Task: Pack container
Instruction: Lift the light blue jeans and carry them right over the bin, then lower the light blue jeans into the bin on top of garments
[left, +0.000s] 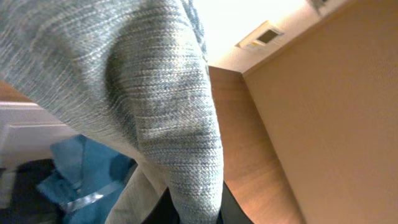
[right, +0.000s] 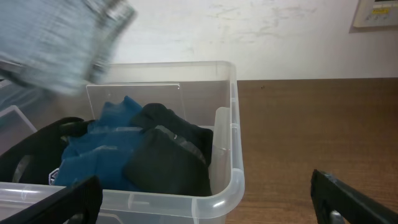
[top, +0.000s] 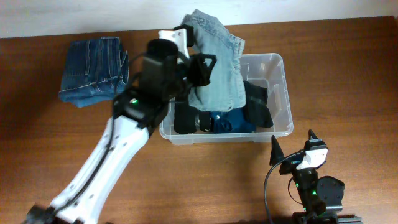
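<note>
Left end effector (top: 185, 32) is clamped on pale jeans (top: 217, 68), holding them above the container's (top: 281, 93) left half. Right end effector (top: 293, 144) stands wide and empty, in front of the container's right corner. The container sits on the desk (top: 348, 74) and holds black garments (top: 258, 102) and blue garments (top: 233, 121). Dark folded jeans (top: 93, 71) lie left of it.

container (top: 283, 68): clear plastic, glossy, smooth. surface (top: 348, 81): brown wood grain, low sheen. pale denim garment (top: 217, 74): coarse visible weave, matt. folded jeans (top: 94, 71): dark denim. teal cloth (top: 233, 121), black cloth (top: 258, 102): soft, matt.
</note>
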